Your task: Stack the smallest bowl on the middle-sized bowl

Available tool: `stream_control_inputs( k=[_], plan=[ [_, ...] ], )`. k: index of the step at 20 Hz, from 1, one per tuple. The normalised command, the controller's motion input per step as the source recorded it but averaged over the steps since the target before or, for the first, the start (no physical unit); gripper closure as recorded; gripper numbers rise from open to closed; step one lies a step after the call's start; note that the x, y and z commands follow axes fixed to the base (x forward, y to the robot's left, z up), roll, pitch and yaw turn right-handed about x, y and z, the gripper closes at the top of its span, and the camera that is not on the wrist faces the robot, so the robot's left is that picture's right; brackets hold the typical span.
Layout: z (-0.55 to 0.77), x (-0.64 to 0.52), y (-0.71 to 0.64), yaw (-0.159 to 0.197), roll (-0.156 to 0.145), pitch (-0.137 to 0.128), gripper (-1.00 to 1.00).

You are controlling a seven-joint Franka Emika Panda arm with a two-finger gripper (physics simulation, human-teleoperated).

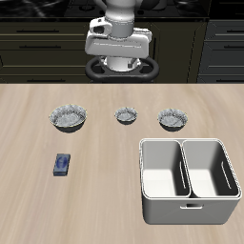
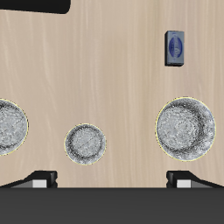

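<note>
Three round bowls with dark rims and speckled insides stand in a row across the table. The smallest bowl (image 1: 126, 115) (image 2: 87, 144) is the middle one of the row. The middle-sized bowl (image 1: 172, 118) stands beside it and is cut off at the wrist view's edge (image 2: 9, 127). The largest bowl (image 1: 69, 117) (image 2: 185, 129) is at the row's other end. My gripper (image 1: 119, 59) (image 2: 112, 182) hangs high over the table's back, behind the smallest bowl. It is open and empty, with its fingertips (image 2: 39, 179) wide apart.
A white bin with two compartments (image 1: 188, 196) stands near the table's front edge, in front of the middle-sized bowl. A small blue flat object (image 1: 63, 164) (image 2: 176, 47) lies in front of the largest bowl.
</note>
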Motion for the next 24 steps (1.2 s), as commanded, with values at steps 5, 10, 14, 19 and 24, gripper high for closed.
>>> stream_control_inputs(
  k=[5,10,14,19,24],
  plan=[
    [-0.29,0.02,0.04,0.021,-0.001,0.033,-1.0],
    [-0.22,-0.05,0.0,0.0,-0.004,-0.003,-1.0],
    [-0.23,-0.03,0.0,-0.004,0.006,0.021,-1.0],
    [-0.18,-0.03,0.03,-0.004,0.008,0.003,-1.0],
    [-0.25,-0.06,0.01,-0.012,0.006,0.019,-1.0]
  ],
)
